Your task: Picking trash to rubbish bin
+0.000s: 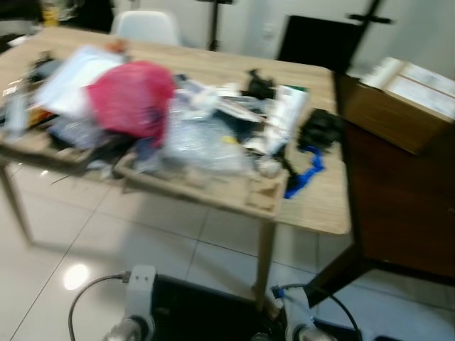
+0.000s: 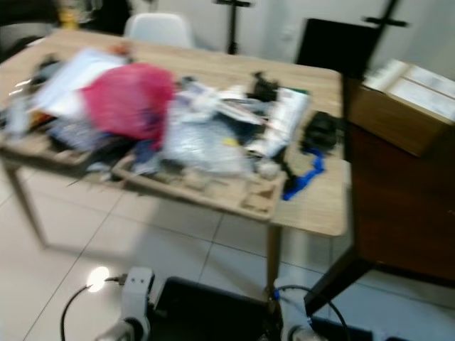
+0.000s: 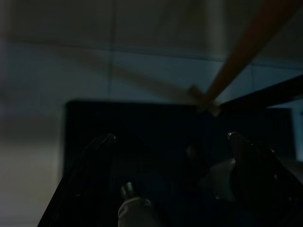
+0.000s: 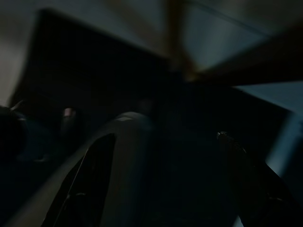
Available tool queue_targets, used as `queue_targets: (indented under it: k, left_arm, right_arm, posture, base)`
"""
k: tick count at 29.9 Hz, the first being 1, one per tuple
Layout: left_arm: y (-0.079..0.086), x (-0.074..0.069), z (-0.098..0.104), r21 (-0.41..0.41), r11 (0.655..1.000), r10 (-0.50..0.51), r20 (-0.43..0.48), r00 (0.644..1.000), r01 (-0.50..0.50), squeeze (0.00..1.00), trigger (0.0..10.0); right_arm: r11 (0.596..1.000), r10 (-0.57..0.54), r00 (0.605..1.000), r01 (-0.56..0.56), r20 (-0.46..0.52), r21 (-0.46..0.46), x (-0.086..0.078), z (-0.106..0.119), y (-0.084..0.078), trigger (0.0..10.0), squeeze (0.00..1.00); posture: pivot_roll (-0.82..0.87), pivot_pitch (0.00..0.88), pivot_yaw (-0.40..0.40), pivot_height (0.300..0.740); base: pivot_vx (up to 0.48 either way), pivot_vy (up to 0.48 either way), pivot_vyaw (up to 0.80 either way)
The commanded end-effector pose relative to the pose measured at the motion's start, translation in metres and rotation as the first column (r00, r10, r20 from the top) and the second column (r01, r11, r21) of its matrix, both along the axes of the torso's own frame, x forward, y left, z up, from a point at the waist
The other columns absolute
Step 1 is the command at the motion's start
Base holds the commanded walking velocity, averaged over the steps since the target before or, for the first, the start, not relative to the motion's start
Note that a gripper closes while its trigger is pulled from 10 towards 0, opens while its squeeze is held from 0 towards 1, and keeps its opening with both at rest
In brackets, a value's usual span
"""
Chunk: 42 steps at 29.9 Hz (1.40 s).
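Observation:
A light wooden table (image 1: 321,206) carries a blurred heap of trash: a red plastic bag (image 1: 131,96), crumpled clear plastic (image 1: 202,142), white wrappers (image 1: 284,114), black bits and a blue strip (image 1: 306,174). My own black base is right below me, between my two arms. My left gripper (image 3: 170,137) hangs open over the dark top of my base. Beside it my right gripper (image 4: 165,137) is also low over my base and open. Neither holds anything that I can make out.
A dark brown table (image 1: 398,206) adjoins on the right, with a cardboard box (image 1: 405,99) on it. A white chair (image 1: 146,27) and a black panel (image 1: 316,42) stand behind the table. Pale floor tiles (image 1: 85,234) lie to the left of my base.

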<state>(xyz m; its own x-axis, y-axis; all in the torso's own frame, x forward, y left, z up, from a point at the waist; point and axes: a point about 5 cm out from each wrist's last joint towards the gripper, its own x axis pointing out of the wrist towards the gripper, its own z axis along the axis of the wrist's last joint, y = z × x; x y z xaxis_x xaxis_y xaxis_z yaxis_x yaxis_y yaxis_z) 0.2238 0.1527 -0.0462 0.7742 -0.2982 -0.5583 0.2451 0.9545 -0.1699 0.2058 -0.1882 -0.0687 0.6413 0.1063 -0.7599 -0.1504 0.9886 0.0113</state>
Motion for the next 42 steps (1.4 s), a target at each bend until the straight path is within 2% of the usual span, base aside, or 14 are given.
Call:
queue_targets:
  k: [1, 6, 13, 26, 31, 42]
  left_arm:
    - [0.006, -0.017, -0.011, 0.018, 1.0, 0.003, -0.066, 0.998, -0.002, 0.0, 10.0]
    - [0.007, -0.021, -0.014, 0.019, 1.0, 0.0, -0.078, 0.997, 0.001, 0.0, 10.0]
    - [0.011, -0.026, -0.016, 0.024, 1.0, 0.001, -0.085, 0.996, 0.001, 0.0, 10.0]
    - [0.012, -0.024, -0.015, 0.025, 1.0, -0.005, -0.085, 0.996, 0.007, 0.0, 10.0]
    - [0.011, -0.022, -0.015, 0.003, 0.999, 0.036, -0.085, 0.996, -0.036, 0.0, 10.0]
    - [0.015, -0.021, -0.016, 0.022, 0.996, 0.088, -0.103, 0.991, -0.086, 0.0, 10.0]
  right_arm:
    - [1.0, -0.008, 0.999, 0.009, -0.043, 0.027, -0.011, -0.008, 0.008, 10.0, 0.0]
    - [0.999, -0.019, 0.998, 0.021, -0.054, 0.036, -0.014, -0.009, 0.008, 10.0, 0.0]
    - [0.998, -0.045, 0.997, 0.048, -0.063, 0.044, -0.02, -0.012, 0.006, 10.0, 0.0]
    - [0.997, -0.06, 0.996, 0.064, -0.068, 0.052, -0.024, -0.014, 0.009, 10.0, 0.0]
    - [0.996, -0.063, 0.996, 0.067, -0.066, 0.053, -0.023, -0.013, 0.009, 10.0, 0.0]
    - [0.997, -0.06, 0.997, 0.063, -0.056, 0.051, -0.018, -0.012, 0.012, 10.0, 0.0]
  posture:
    - [-0.03, 0.154, 0.001, 0.74]
    - [-0.02, 0.152, 0.0, 0.74]
    - [-0.02, 0.139, 0.006, 0.74]
    - [-0.02, 0.129, 0.013, 0.74]
    - [-0.02, 0.128, 0.013, 0.74]
    - [-0.02, 0.118, 0.012, 0.74]
  base:
    - [0.296, 0.0, -0.8]
    - [0.118, 0.0, -0.65]
    - [0.0, 0.0, 0.0]
    - [0.0, 0.0, 0.0]
    - [0.0, 0.0, 0.0]
    - [0.0, 0.0, 0.0]
